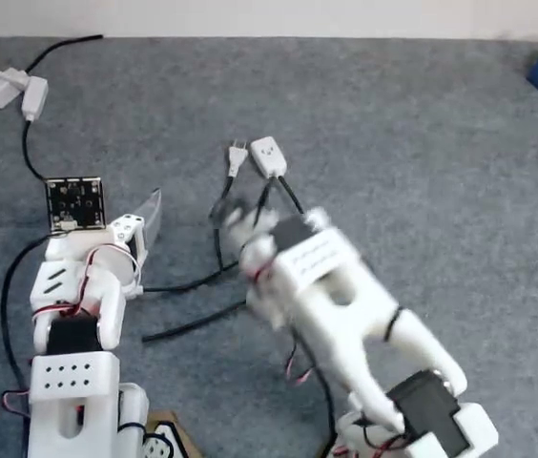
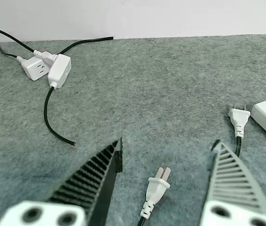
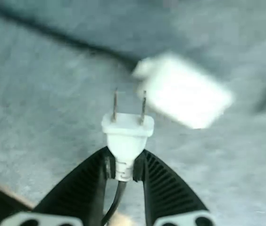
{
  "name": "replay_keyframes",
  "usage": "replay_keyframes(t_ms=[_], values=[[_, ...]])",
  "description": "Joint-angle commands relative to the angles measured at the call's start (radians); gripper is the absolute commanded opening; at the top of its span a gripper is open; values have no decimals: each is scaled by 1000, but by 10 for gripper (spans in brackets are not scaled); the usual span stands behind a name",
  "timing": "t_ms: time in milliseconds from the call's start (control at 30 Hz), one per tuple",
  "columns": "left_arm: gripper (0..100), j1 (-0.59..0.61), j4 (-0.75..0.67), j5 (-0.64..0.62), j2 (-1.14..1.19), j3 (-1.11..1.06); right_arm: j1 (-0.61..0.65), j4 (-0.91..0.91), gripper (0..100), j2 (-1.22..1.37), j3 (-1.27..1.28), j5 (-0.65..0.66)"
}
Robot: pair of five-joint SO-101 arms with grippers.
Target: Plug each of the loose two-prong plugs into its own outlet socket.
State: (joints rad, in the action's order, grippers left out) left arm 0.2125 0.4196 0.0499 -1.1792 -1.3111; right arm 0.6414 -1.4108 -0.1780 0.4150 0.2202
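Right gripper (image 3: 123,161) is clenching a two-prong plug (image 3: 126,132) at its narrow neck, just where the black cord (image 3: 115,195) is leaving the body. The prongs are standing free ahead of the pads. In the high view this gripper (image 1: 236,227) is sitting a little left of centre frame, over the grey table (image 1: 441,143). A white outlet socket (image 3: 185,92) is lying just beyond the prongs, off to one side of their line and not touching. Its slots are too blurred to make out. Judgement: the step in hand is lining up for insertion. Doing it well is meaning turning the wrist until the prongs are squarely facing the socket face, then pushing slowly along the plug's own axis. The socket is lying loose and is likely sliding under a push unless braced. The plug's long axis is running in line with the gripper, prongs pointing straight away from it. Left gripper (image 1: 140,221) is hanging released at left of frame, fingers (image 2: 100,174) spread wide.
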Motion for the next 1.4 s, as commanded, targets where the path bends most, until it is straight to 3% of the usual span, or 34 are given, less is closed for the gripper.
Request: replay_keyframes(t_ms=[0,200,433,600,867,1067,1200,1367], values=[[294,12,94,-8,-5,99,-128,-77,18,-7,-203,91],[295,12,149,-6,-5,151,-236,-58,7,-2,-236,204],[299,-18,261,-3,-5,231,-196,117,6,110,-246,267],[306,-39,301,-3,-1,266,-68,325,6,107,-189,203],[351,-35,315,84,263,424,-54,676,6,-130,70,78],[352,-101,327,91,452,568,-16,707,6,-377,231,83],[371,-162,419,91,469,674,54,668,6,-564,352,84],[402,-188,470,86,469,734,56,638,6,-685,410,84]])
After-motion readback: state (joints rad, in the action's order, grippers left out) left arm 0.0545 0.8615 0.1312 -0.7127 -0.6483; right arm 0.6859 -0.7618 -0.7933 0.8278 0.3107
